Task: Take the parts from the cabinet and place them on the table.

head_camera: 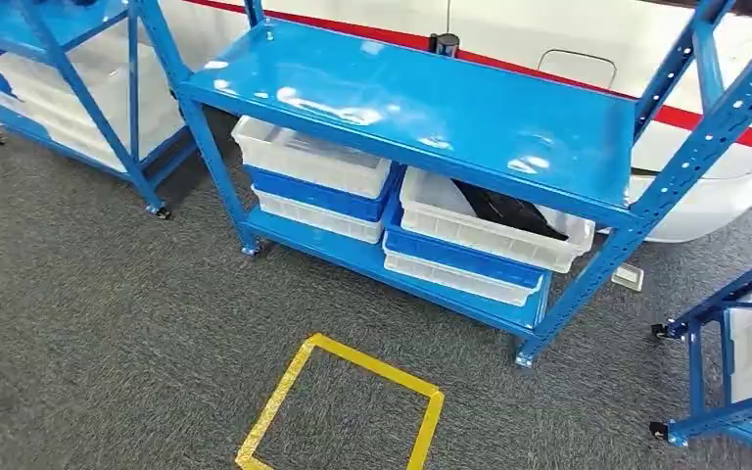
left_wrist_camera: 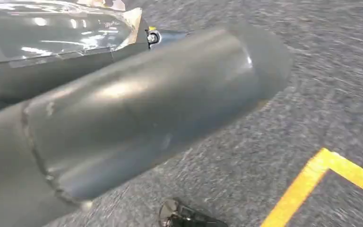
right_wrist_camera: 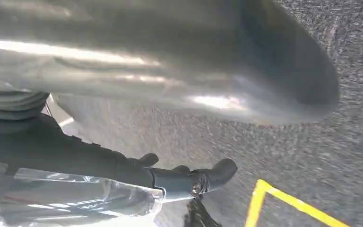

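The blue cabinet (head_camera: 421, 108) stands ahead in the head view, with stacked white and blue bins (head_camera: 318, 176) on its lower shelf. A black part (head_camera: 509, 211) lies in the top right white bin (head_camera: 470, 233). My left hand (left_wrist_camera: 123, 118) hangs over the carpet, its thick thumb beside its own dark finger in a clear cover (left_wrist_camera: 52, 33); it holds no part. My right hand (right_wrist_camera: 146, 56) also hangs low, and its dark fingers (right_wrist_camera: 75, 151) hold no part.
A yellow tape square (head_camera: 352, 392) marks the grey carpet in front of the cabinet. Another blue rack (head_camera: 59, 59) stands at the left and a third (head_camera: 734, 343) at the right. A white car body (head_camera: 715, 196) is behind the cabinet.
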Tool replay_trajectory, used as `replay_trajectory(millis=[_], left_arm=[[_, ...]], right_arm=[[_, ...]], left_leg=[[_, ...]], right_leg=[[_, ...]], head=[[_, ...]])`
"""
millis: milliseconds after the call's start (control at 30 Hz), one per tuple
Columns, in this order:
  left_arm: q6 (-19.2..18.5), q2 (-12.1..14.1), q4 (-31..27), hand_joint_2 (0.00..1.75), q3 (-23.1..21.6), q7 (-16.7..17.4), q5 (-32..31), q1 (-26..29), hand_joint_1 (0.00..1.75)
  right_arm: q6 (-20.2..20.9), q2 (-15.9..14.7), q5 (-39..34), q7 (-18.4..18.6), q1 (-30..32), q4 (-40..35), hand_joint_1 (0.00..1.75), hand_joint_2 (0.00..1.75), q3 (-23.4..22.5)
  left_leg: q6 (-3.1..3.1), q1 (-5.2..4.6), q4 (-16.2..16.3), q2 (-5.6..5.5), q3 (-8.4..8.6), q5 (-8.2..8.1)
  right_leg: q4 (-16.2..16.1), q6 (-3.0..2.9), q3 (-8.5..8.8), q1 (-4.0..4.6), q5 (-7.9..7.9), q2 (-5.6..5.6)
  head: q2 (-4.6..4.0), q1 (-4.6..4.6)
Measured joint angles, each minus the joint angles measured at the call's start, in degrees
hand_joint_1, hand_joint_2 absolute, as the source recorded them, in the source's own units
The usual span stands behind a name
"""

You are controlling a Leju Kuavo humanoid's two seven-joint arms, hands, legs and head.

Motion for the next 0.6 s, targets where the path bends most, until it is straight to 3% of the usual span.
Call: replay_trajectory(millis=[67, 133, 167, 200, 233, 300, 333, 367, 433, 467, 500, 533, 600], left_arm=[[0.0, 0.0, 0.0, 0.00, 0.0, 0.0, 0.0, -0.1, 0.00], [0.0, -0.1, 0.0, 0.00, 0.0, 0.0, -0.1, -0.1, 0.00], [0.0, -0.2, 0.0, 0.00, 0.0, 0.0, -0.1, -0.2, 0.00], [0.0, -0.2, 0.0, 0.00, 0.0, 0.0, -0.1, -0.2, 0.00], [0.0, -0.2, 0.0, 0.00, 0.0, 0.0, -0.1, -0.2, 0.00], [-0.1, -0.2, 0.0, 0.00, 0.0, 0.0, -0.1, 0.0, 0.00], [-0.1, -0.2, 0.0, 0.00, 0.0, 0.0, -0.1, 0.0, 0.00], [-0.1, -0.2, 0.0, 0.00, 0.0, -0.1, -0.2, 0.0, 0.00], [-0.4, -0.2, 0.0, 0.00, 0.0, -0.3, -0.6, -0.1, 0.00], [-0.4, -0.2, 0.0, 0.00, 0.0, -0.4, -0.7, -0.1, 0.00], [-0.5, -0.2, 0.0, 0.00, 0.0, -0.5, -0.8, -0.1, 0.00], [-0.6, -0.2, 0.0, 0.00, 0.0, -0.6, -1.0, 0.0, 0.00], [-0.7, -0.2, 0.0, 0.00, 0.0, -0.6, -1.1, -0.1, 0.00]], right_arm=[[0.0, 0.0, -0.1, 0.0, -0.1, 0.0, 0.00, 0.00, 0.1], [0.0, 0.0, -0.1, 0.1, 0.4, 0.0, 0.00, 0.00, 0.1], [-0.1, -0.2, -0.2, 0.1, 0.4, 0.0, 0.00, 0.00, 0.1], [-0.1, -0.1, -0.2, 0.1, 0.4, 0.0, 0.00, 0.00, 0.1], [-0.1, -0.1, -0.2, 0.1, 0.2, 0.0, 0.00, 0.00, 0.2], [-0.1, -0.1, -0.3, 0.1, 0.0, 0.0, 0.00, 0.00, 0.2], [-0.1, -0.1, -0.4, 0.1, 0.0, 0.0, 0.00, 0.00, 0.2], [-0.1, -0.1, -0.5, 0.1, 0.1, 0.0, 0.00, 0.00, 0.2], [-0.1, -0.2, -0.8, 0.1, 0.4, 0.0, 0.00, 0.00, 0.2], [-0.1, -0.2, -1.0, 0.1, 0.3, 0.0, 0.00, 0.00, 0.2], [-0.1, -0.2, -1.0, 0.0, 0.2, 0.0, 0.00, 0.00, 0.2], [-0.1, -0.2, -1.2, 0.0, 0.0, 0.0, 0.00, 0.00, 0.2], [-0.2, -0.2, -1.4, -0.1, 0.2, 0.0, 0.00, 0.00, 0.2]], left_leg=[[0.23, -0.25, -0.6, 0.91, -0.10, -0.14], [1.16, -0.42, -0.8, 2.17, 0.01, 0.13], [1.70, -0.11, -1.1, 3.08, 0.05, 0.48], [2.01, -0.21, -1.2, 3.61, 0.11, 0.42], [2.43, -0.32, -1.2, 4.55, 0.11, 0.39], [2.59, -0.68, -1.2, 6.51, -0.02, 0.29], [2.62, -0.79, -1.2, 7.30, -0.02, 0.27], [2.64, -0.85, -1.2, 8.01, 0.06, 0.23], [2.57, -0.88, -1.2, 9.25, 0.32, 0.10], [2.45, -0.91, -1.2, 9.80, 0.47, 0.02], [2.29, -1.00, -1.2, 10.28, 0.66, -0.08], [1.78, -1.32, -1.2, 10.82, 0.68, -0.39], [1.26, -1.15, -1.3, 11.92, 1.23, -0.45]], right_leg=[[0.1, 0.72, -0.96, -0.22, 0.17, 1.07], [-0.2, 1.36, -1.61, -0.50, 0.42, 2.37], [0.6, 1.46, -1.69, -0.54, 0.06, 1.33], [2.6, 1.36, -2.73, -0.22, -1.08, -1.81], [6.6, 1.08, -4.89, -0.19, -3.18, -3.73], [16.7, 0.85, -9.87, -0.31, -7.04, -5.02], [19.2, 1.05, -11.04, -0.40, -7.48, -5.15], [18.6, 1.38, -10.71, -0.40, -6.99, -5.24], [10.0, 2.20, -6.07, -0.36, -3.55, -5.89], [4.3, 2.26, -2.94, -0.15, -1.73, -7.29], [0.1, 1.64, -0.66, 0.27, -0.86, -10.36], [0.0, 1.26, -0.65, 0.60, -0.58, -10.53], [0.0, 0.65, -1.07, 0.70, -0.35, -9.13]], head=[[0.00, 0.15], [0.00, 0.15], [0.00, 0.11], [0.00, 0.34], [0.00, 0.61], [0.00, 0.63], [0.00, 0.63], [0.00, 0.61], [0.00, 0.65], [0.00, 0.66], [0.00, 0.68], [0.00, 0.61], [0.00, 0.55]])
